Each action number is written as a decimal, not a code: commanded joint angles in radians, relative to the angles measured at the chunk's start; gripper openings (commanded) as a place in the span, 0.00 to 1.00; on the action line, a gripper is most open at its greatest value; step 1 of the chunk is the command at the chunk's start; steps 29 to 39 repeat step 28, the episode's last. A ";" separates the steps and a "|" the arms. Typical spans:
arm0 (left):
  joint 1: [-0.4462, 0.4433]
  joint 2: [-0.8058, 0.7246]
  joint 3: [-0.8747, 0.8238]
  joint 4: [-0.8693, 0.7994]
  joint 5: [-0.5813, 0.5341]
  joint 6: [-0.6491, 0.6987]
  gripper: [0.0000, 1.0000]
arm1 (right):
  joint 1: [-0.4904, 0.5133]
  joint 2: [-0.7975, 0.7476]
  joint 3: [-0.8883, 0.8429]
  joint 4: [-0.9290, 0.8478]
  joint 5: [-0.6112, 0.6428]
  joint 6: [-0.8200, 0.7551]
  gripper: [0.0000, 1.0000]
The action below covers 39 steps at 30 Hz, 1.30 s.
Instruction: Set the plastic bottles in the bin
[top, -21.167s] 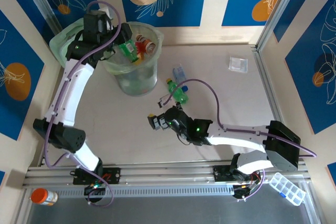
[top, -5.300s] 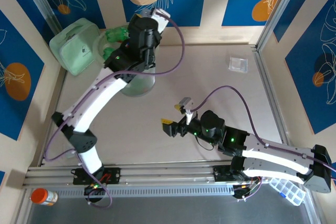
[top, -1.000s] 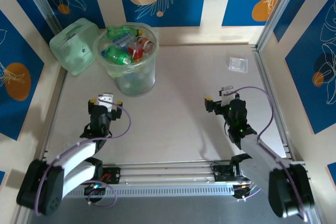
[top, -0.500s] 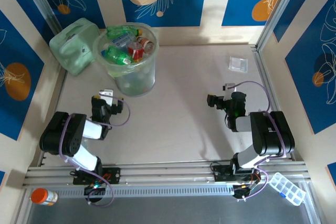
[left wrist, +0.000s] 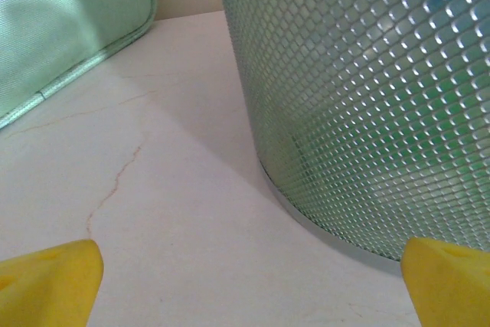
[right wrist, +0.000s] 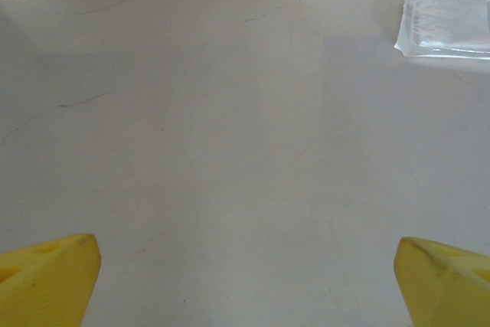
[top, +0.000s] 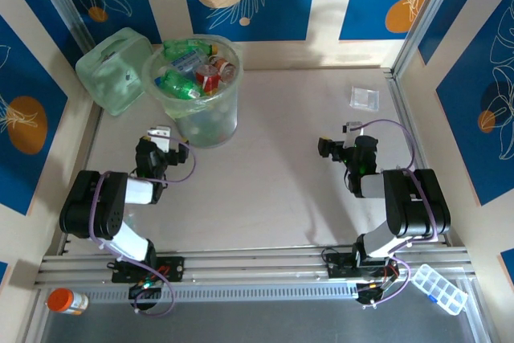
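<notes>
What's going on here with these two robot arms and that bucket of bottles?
It's a bottle clean-up that looks about done. The plastic bottles are piled in the bin at the far left of the table. Both arms are folded low near their bases. The left hand is open and empty, facing the bin's wall close up. The right hand is open and empty, low over the table, with a small clear box ahead of it.

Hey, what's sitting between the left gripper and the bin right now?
Nothing; the left wrist view shows bare table from the left gripper to the bin's wall.
</notes>
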<state>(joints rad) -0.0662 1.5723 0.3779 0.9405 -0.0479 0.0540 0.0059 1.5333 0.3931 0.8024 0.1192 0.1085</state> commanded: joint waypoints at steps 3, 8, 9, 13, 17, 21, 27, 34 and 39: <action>0.003 -0.008 0.000 -0.005 0.040 0.003 0.99 | -0.006 -0.012 0.025 0.000 -0.029 -0.006 0.99; 0.003 -0.008 0.001 -0.008 0.041 0.003 0.99 | -0.006 -0.013 0.026 -0.001 -0.029 -0.006 0.99; 0.003 -0.008 0.001 -0.008 0.041 0.003 0.99 | -0.006 -0.013 0.026 -0.002 -0.029 -0.006 0.99; 0.003 -0.008 0.003 -0.009 0.042 0.002 0.99 | -0.006 -0.013 0.025 -0.001 -0.029 -0.006 0.99; 0.003 -0.008 0.001 -0.010 0.041 0.003 0.99 | -0.006 -0.013 0.025 -0.001 -0.029 -0.006 0.99; 0.003 -0.008 0.001 -0.009 0.040 0.004 0.99 | -0.006 -0.013 0.026 -0.001 -0.029 -0.006 0.99; 0.003 -0.008 0.002 -0.013 0.042 0.002 0.99 | -0.006 -0.013 0.026 -0.001 -0.029 -0.006 0.99; 0.003 -0.008 0.000 -0.005 0.042 0.001 0.99 | -0.006 -0.013 0.025 -0.001 -0.029 -0.006 0.99; 0.003 -0.008 0.000 -0.005 0.042 0.001 0.99 | -0.006 -0.013 0.025 -0.001 -0.029 -0.006 0.99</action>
